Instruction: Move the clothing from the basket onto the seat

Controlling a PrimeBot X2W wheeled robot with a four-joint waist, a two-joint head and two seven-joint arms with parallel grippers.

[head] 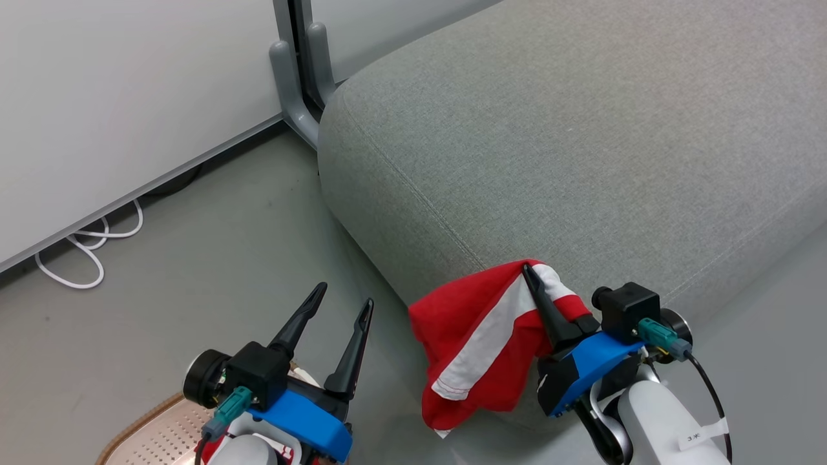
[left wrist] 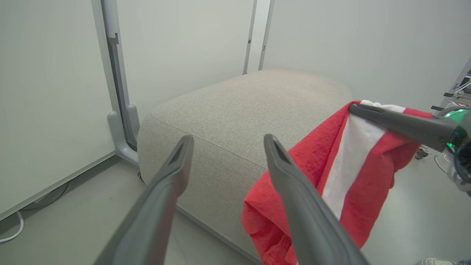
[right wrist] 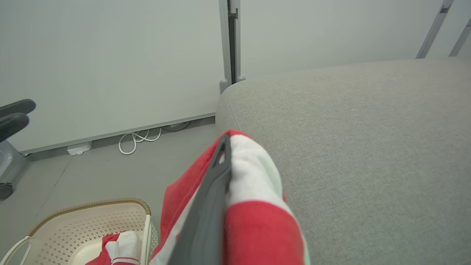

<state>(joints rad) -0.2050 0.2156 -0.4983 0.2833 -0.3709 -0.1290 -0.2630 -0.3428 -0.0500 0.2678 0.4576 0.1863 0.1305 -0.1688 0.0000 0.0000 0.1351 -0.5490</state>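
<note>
My right gripper (head: 528,271) is shut on a red garment with a white stripe (head: 478,336), holding it in the air at the front edge of the grey seat (head: 568,142). The garment (left wrist: 342,165) hangs down over the seat's front side. My left gripper (head: 342,297) stands open and holds nothing, left of the garment, above the floor. A corner of the cream basket (head: 155,433) shows at the lower left. In the right wrist view the basket (right wrist: 92,224) holds a second red and white garment (right wrist: 117,250).
A grey metal post foot (head: 294,90) stands by the seat's left corner, against a white wall panel. A white cable (head: 90,248) loops on the grey floor along the wall. A dark shape (right wrist: 14,116) sits at the right wrist view's left edge.
</note>
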